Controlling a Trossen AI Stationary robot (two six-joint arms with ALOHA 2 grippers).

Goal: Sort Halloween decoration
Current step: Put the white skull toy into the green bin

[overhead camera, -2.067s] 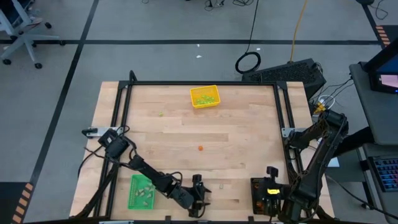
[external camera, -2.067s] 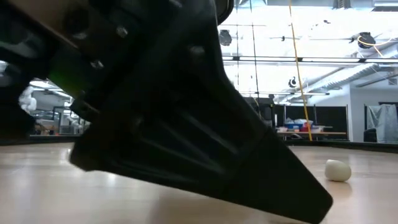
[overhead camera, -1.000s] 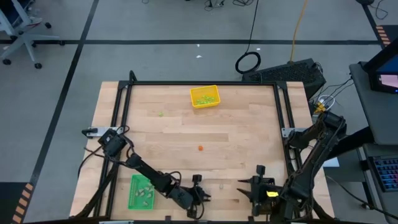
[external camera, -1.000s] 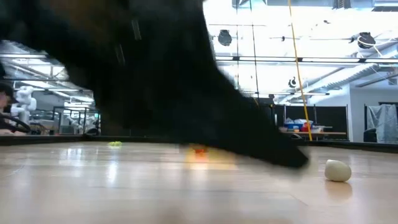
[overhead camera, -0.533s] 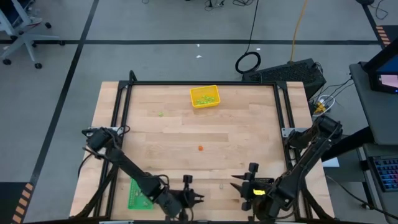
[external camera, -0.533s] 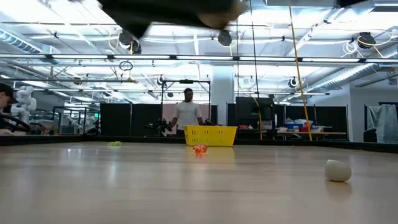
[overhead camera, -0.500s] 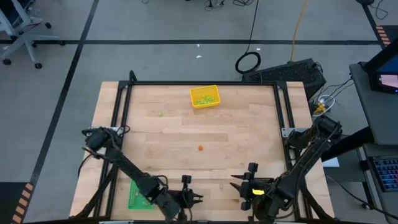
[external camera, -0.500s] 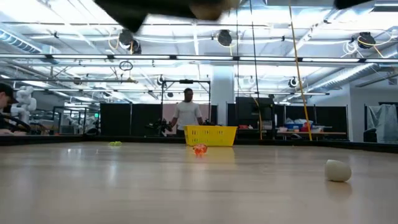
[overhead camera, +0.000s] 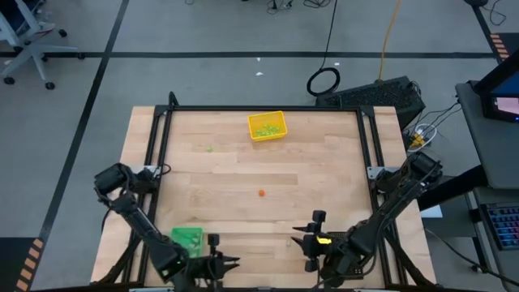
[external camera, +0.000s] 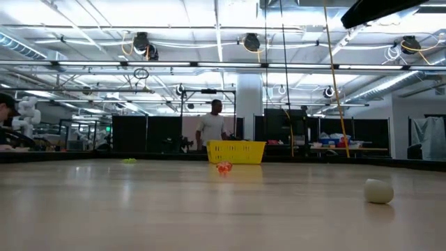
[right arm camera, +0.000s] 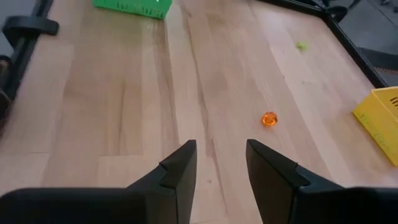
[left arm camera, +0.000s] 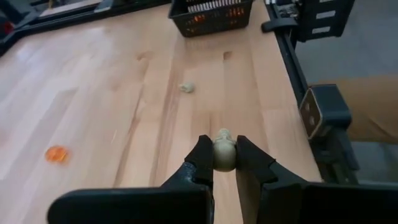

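Observation:
The Halloween decoration shows as tiny pieces. An orange one (overhead camera: 261, 193) and a light green one (overhead camera: 209, 148) lie on the wooden table. A pale beige one (left arm camera: 186, 88) lies near the front edge, and another beige piece (left arm camera: 224, 153) sits in my left gripper (left arm camera: 224, 163). That gripper (overhead camera: 227, 261) hovers at the near edge, just right of the green tray (overhead camera: 188, 237). My right gripper (right arm camera: 221, 163) is open and holds nothing. It hangs above the near middle of the table (overhead camera: 302, 237), pointing toward the orange piece (right arm camera: 268, 119). My left gripper pinches the pale beige piece by its two sides (left arm camera: 217, 155) between its two fingertips. The fingers slant downward over the table. The piece is lifted clear of the wood, and its rounded top (left arm camera: 224, 133) stands out beyond the fingertips.
A yellow tray (overhead camera: 267, 126) with green pieces stands at the far middle. A black tray (left arm camera: 211, 15) with orange pieces stands at the near right. A black frame (overhead camera: 369, 138) runs along the table's sides. A person (external camera: 212, 129) stands in the room beyond.
My left gripper has risen and gone toward the table's left edge, from the near middle to beside the green tray, carrying the beige piece clear of the table. It has left the low view. My right gripper has gone toward the table's left.

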